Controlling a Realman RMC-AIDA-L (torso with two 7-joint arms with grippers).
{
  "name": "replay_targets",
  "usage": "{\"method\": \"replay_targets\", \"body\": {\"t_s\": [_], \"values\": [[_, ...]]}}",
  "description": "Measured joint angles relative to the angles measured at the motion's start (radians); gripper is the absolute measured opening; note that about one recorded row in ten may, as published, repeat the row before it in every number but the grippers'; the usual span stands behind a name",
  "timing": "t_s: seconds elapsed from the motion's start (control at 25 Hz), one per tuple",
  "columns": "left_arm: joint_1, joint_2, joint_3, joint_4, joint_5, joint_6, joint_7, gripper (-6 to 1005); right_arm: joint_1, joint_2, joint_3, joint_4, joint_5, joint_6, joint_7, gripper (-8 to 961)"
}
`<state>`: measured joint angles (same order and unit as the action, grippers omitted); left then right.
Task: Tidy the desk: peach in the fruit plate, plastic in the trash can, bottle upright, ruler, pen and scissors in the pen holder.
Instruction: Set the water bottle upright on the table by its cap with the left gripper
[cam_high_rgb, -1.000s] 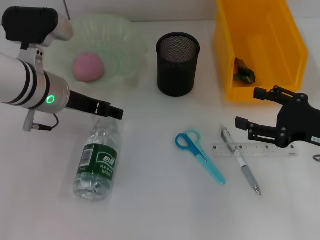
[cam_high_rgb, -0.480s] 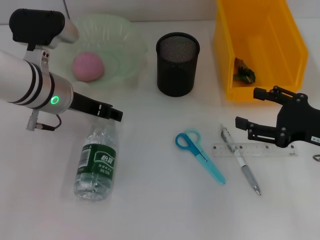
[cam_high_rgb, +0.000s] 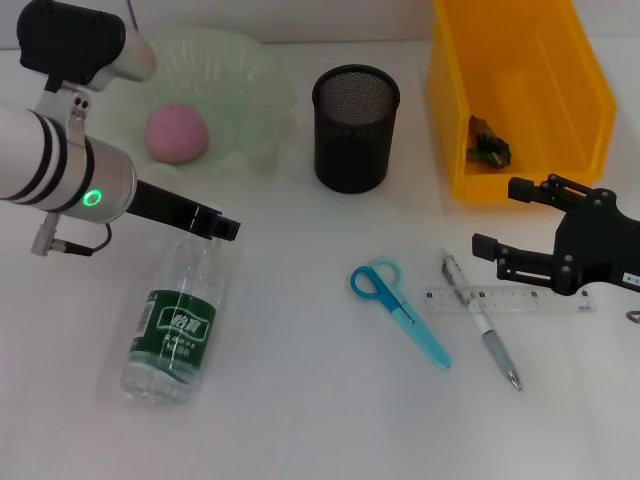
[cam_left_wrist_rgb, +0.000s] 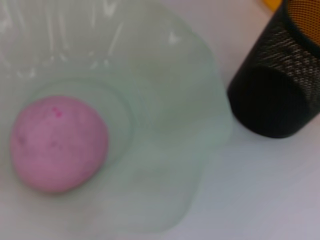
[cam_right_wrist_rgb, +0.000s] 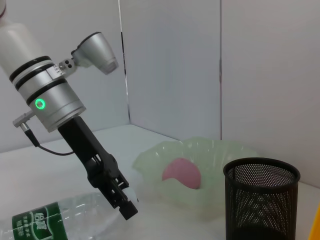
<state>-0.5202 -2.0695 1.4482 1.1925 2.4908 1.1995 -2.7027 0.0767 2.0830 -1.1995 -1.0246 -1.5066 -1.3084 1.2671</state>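
A clear bottle (cam_high_rgb: 170, 333) with a green label lies on its side on the white desk. My left gripper (cam_high_rgb: 222, 228) is closing on its neck; the right wrist view shows that gripper (cam_right_wrist_rgb: 128, 206) at the bottle's (cam_right_wrist_rgb: 47, 221) cap end. The pink peach (cam_high_rgb: 177, 133) rests in the pale green fruit plate (cam_high_rgb: 258, 75). Blue scissors (cam_high_rgb: 400, 310), a pen (cam_high_rgb: 482, 320) and a clear ruler (cam_high_rgb: 520, 300) lie flat at centre right. My right gripper (cam_high_rgb: 497, 216) hangs open just right of the pen. Dark plastic (cam_high_rgb: 488, 145) lies in the yellow trash can (cam_high_rgb: 445, 120).
The black mesh pen holder (cam_high_rgb: 355, 128) stands upright between the plate and the trash can. In the left wrist view, the peach (cam_left_wrist_rgb: 57, 144) sits in the plate (cam_left_wrist_rgb: 170, 95) beside the pen holder (cam_left_wrist_rgb: 277, 95).
The bottle's base has swung toward the left and nearer the front edge while its neck stays at my left gripper. The left arm's upper part rose slightly. The right arm has not moved.
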Motion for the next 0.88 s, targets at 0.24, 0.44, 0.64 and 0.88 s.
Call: {"method": "replay_targets", "body": {"t_s": [0.24, 0.44, 0.64, 0.88], "values": [[0.070, 0.000, -0.115, 0.046, -0.220, 0.074, 0.286, 472, -0.001, 0.000, 0.002, 0.000, 0.000, -0.001, 0.007, 841], [0.136, 0.002, -0.237, 0.050, -0.399, 0.130, 0.535, 471, 0.000, 0.000, 0.002, -0.003, 0.000, -0.002, 0.012, 841], [0.177, 0.002, -0.295, 0.051, -0.463, 0.159, 0.683, 470, 0.002, 0.000, 0.002, -0.008, 0.004, -0.004, 0.013, 841], [0.253, 0.003, -0.380, 0.048, -0.632, 0.212, 0.917, 469, 0.005, 0.000, 0.002, -0.011, 0.006, -0.005, 0.015, 841]]}}
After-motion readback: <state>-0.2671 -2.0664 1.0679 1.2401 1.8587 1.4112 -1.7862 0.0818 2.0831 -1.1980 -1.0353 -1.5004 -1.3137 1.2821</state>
